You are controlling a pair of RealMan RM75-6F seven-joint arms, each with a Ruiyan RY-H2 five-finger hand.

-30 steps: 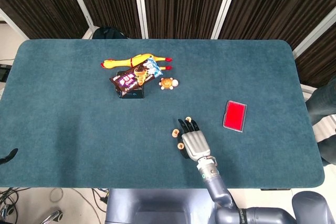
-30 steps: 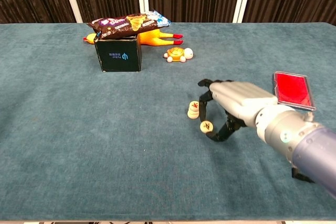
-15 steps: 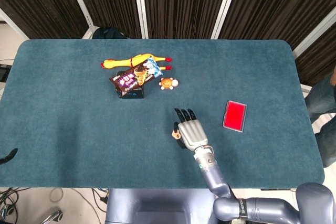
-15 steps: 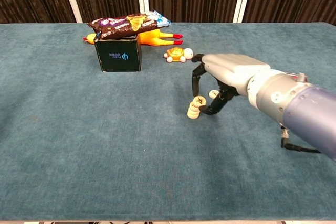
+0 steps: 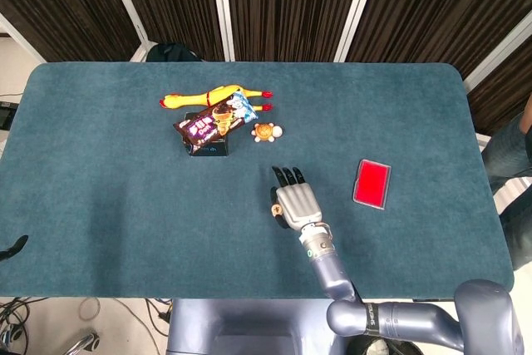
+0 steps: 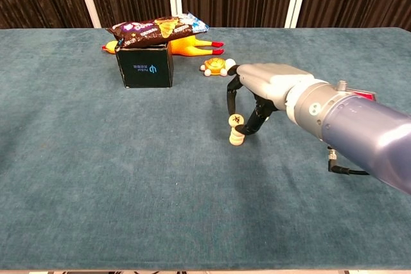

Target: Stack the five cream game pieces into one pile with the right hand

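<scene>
Hand over the pile, top piece tilted

Right hand (image 6: pixel 252 97) is above the pile of cream game pieces (image 6: pixel 236 131) near the table's middle, fingers curled down around the top of the pile. In the chest view the top piece sits tilted on the pile, with fingertips on either side of it; whether the hand grips it or only touches it I cannot tell. In the head view the top piece's face shows almost whole at the hand's left edge (image 5: pixel 275 208).

Versus a second ago: then one piece lay loose on the cloth beside a shorter pile, with the hand low and to the right of it. Half a second ago the hand had lifted and a piece was between its fingers by the pile top. Now a loose piece is on the cloth, mostly hidden behind the hand, the pile is taller, and the hand has shifted left and further from the robot.

Left hand's fingertips just seen at the far left edge of the head view.

Unmoved on the blue table (image 6: pixel 96 178): black box (image 6: pixel 144 66) with snack bag (image 6: pixel 157 29) on top, rubber chicken (image 6: pixel 189 45) behind it, toy turtle (image 6: pixel 217 66) just right of the box, red card (image 5: pixel 372 183) well to the right.
</scene>
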